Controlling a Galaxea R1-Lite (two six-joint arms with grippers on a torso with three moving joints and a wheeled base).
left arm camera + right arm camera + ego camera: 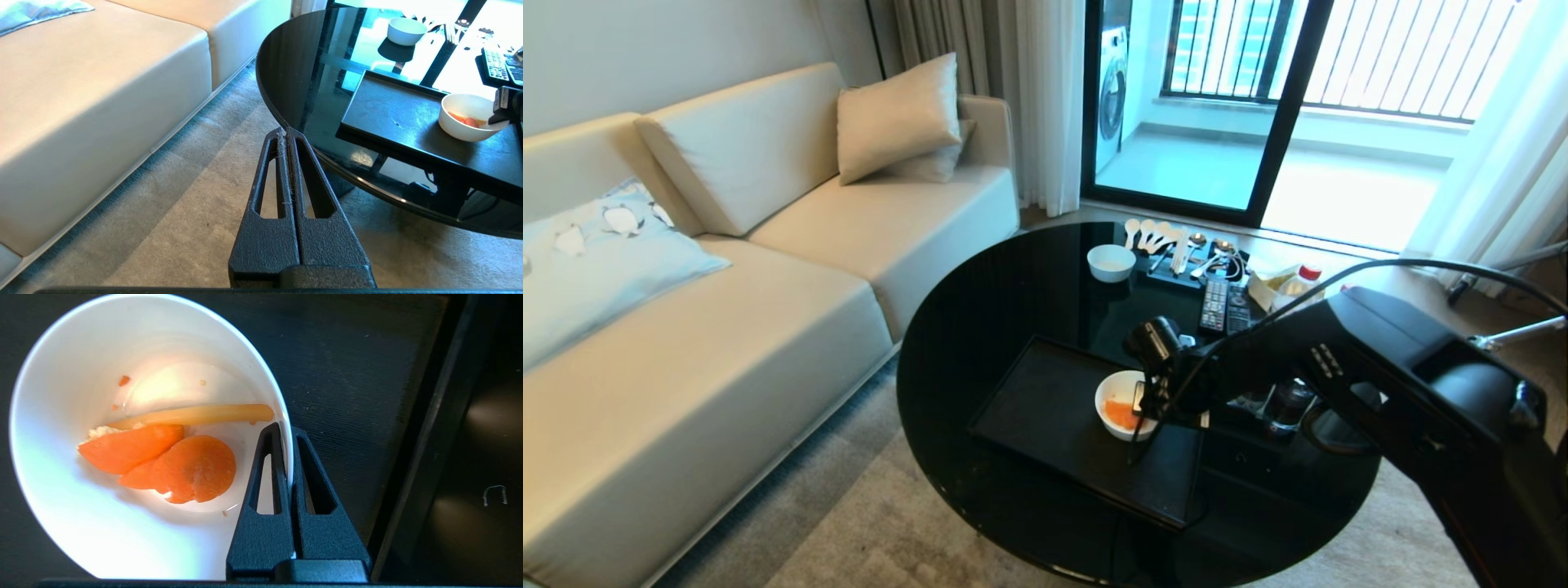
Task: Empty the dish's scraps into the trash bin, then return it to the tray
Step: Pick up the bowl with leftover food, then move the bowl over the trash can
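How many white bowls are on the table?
2. One bowl, holding carrot scraps, sits on the black tray, its rim pinched by the right gripper. The other bowl stands farther back, beside the cutlery stand.

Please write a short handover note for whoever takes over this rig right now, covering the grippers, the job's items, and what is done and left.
Right gripper: shut on the rim of the dish, one finger inside the wall, one outside.
Left gripper: shut, empty, parked off the table over the carpet.
Dish sits on the tray, at its right side, with the scraps inside: carrot slices and a pale strip.
Trash bin: not in any view.
Done: dish gripped.
Left: lift, find the bin, tip the scraps out, return the dish to the tray.
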